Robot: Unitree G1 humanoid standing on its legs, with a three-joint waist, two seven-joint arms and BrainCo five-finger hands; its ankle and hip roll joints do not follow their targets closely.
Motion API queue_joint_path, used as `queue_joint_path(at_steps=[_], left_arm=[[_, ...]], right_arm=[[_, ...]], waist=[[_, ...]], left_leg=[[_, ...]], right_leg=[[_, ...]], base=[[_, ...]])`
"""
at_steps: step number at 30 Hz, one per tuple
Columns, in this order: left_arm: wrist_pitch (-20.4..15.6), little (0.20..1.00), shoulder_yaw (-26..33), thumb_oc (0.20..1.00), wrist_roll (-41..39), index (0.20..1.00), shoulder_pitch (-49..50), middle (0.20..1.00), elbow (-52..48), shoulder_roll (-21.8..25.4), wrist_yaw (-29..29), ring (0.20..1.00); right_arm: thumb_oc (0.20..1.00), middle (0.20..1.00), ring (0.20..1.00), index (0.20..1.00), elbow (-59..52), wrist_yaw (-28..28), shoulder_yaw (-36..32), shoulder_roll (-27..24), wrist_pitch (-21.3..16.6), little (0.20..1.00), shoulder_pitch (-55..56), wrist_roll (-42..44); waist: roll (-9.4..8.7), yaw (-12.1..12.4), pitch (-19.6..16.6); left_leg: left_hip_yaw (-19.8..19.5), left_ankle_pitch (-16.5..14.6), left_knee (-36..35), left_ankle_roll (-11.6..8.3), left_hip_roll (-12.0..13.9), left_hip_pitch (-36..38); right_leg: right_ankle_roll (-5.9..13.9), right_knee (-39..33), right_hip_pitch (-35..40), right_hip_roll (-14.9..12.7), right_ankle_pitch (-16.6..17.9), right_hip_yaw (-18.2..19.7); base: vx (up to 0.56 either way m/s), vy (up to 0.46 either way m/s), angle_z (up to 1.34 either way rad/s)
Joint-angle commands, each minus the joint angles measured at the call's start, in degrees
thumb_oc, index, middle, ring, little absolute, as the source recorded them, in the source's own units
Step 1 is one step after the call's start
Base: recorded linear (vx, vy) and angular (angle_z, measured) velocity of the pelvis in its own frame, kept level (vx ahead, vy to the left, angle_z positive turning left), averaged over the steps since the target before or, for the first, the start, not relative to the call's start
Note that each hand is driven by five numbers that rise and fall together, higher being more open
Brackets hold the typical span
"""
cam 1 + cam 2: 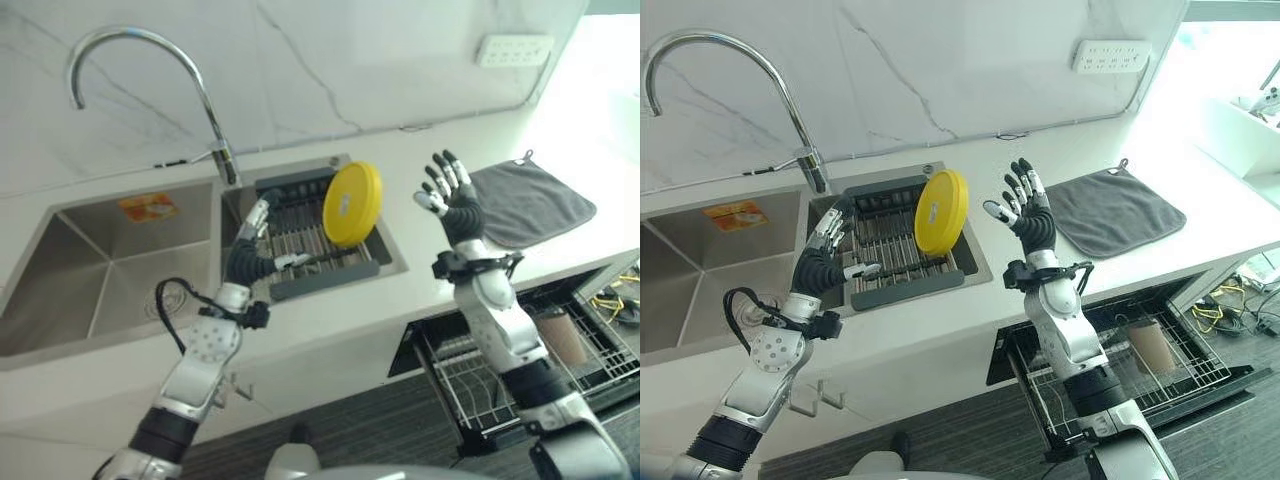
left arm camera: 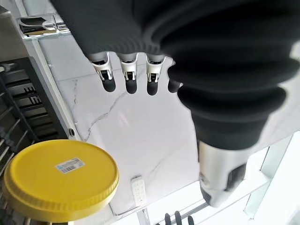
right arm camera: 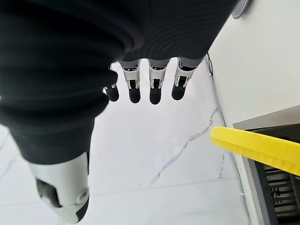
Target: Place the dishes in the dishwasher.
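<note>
Left wrist view — yellow plate [image 2: 58,186] close to frame edge.

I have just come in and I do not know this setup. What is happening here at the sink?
The robot is about to take a yellow plate that stands on edge in the rack in the sink. Neither hand holds anything. The left hand is over the rack, beside the plate, with open fingers. The right hand is raised over the counter, also open. Below the counter, the dishwasher is open with its basket pulled out. A grey cloth lies on the counter.
</note>
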Motion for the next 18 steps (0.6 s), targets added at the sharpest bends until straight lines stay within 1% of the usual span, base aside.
queue_joint_path(at_steps=[1,2,5,7,9,11,14,15,18], left_arm=[[-2.87,1.0,0.99,1.0,-1.61,1.0,-3.24,1.0,-1.41,1.43,-1.17,1.0],[-2.96,1.0,0.77,1.0,-1.92,1.0,-3.34,1.0,-1.2,1.69,-1.92,1.0],[-3.06,1.0,0.41,1.0,-1.79,1.0,-3.44,1.0,-1.05,1.81,-2.05,1.0],[-3.01,1.0,0.28,1.0,-2.12,1.0,-3.55,1.0,-1.11,2.01,-2.4,1.0],[-3.16,1.0,-0.22,1.0,-2.57,1.0,-4.03,1.0,-1.06,2.25,-2.97,1.0],[-3.63,1.0,-0.66,1.0,-2.5,1.0,-4.43,1.0,-1.1,2.39,-3.16,1.0],[-4.16,1.0,-0.97,1.0,-2.86,1.0,-4.74,1.0,-1.45,2.82,-3.54,1.0],[-4.96,1.0,-1.05,1.0,-2.79,1.0,-4.76,1.0,-1.86,3.25,-3.64,1.0],[-5.68,1.0,-0.59,1.0,-4.15,1.0,-5.38,1.0,-3.46,4.5,-5.2,1.0]], right_arm=[[1.0,1.0,1.0,1.0,-1.76,-1.59,-4.58,-1.66,-1.37,1.0,-4.33,0.27],[1.0,1.0,1.0,1.0,-0.94,-1.86,-5.01,-2.08,-0.34,1.0,-5.26,0.72],[1.0,1.0,1.0,1.0,0.21,-1.75,-5.1,-2.39,0.63,1.0,-5.92,1.91],[1.0,1.0,1.0,1.0,1.4,-2.33,-5.06,-2.37,0.13,1.0,-6.29,2.98],[1.0,1.0,1.0,1.0,3.71,-2.96,-5.45,-1.6,-0.36,1.0,-7.21,7.58],[1.0,1.0,1.0,1.0,6.56,-3.11,-5.86,-1.23,-0.73,1.0,-8.32,8.44],[1.0,1.0,1.0,1.0,9.27,-2.75,-6.26,-1.62,-0.36,1.0,-9.55,9.53],[1.0,1.0,1.0,1.0,10.92,-2.05,-6.53,-2.08,0.08,1.0,-10.2,10.27],[1.0,1.0,1.0,1.0,14.93,-0.54,-7.05,-3.29,0.65,1.0,-12.65,12.75]], waist=[[1.38,2.3,-1.47],[1.36,2.61,-1.49],[1.34,2.82,-1.4],[1.34,3.03,-1.36],[1.49,3.45,-1.22],[1.71,3.81,-1.09],[1.93,4.23,-0.93],[2.01,4.58,-0.74],[2.16,6.03,0.01]], left_leg=[[-1.85,-7.15,3.51,-0.06,2.09,0.13],[-1.92,-7.17,3.4,-0.03,2.02,0.15],[-1.83,-7.14,3.32,-0.03,2.06,0.24],[-1.83,-7.08,3.21,-0.05,2.09,0.36],[-2.09,-7.08,3.25,-0.02,2.06,0.4],[-2.27,-7.07,3.23,0.0,2.0,0.44],[-2.53,-7.04,3.18,-0.06,1.96,0.4],[-2.88,-7.06,3.27,-0.08,1.83,0.17],[-4.52,-6.85,3.48,0.0,1.19,-1.25]], right_leg=[[-0.78,6.44,-3.09,1.41,-3.11,-3.17],[-0.73,6.44,-3.06,1.26,-3.04,-3.44],[-0.68,6.47,-2.96,1.09,-2.98,-3.74],[-0.6,6.5,-2.93,0.99,-2.89,-3.92],[-0.57,6.51,-2.76,0.91,-2.85,-4.05],[-0.57,6.52,-2.64,0.86,-2.83,-4.21],[-0.51,6.55,-2.52,0.8,-2.83,-4.42],[-0.46,6.62,-2.52,0.7,-2.83,-4.6],[-0.22,6.93,-2.62,0.35,-3.0,-5.08]], base=[[0.06,0.02,0.12],[0.05,0.011,0.08],[0.04,0.006,0.06],[0.06,0.002,0.08],[0.08,-0.002,0.04],[0.07,0.006,0.01],[0.07,0.006,0.03],[0.1,-0.013,0.06],[0.09,-0.018,0.22]])
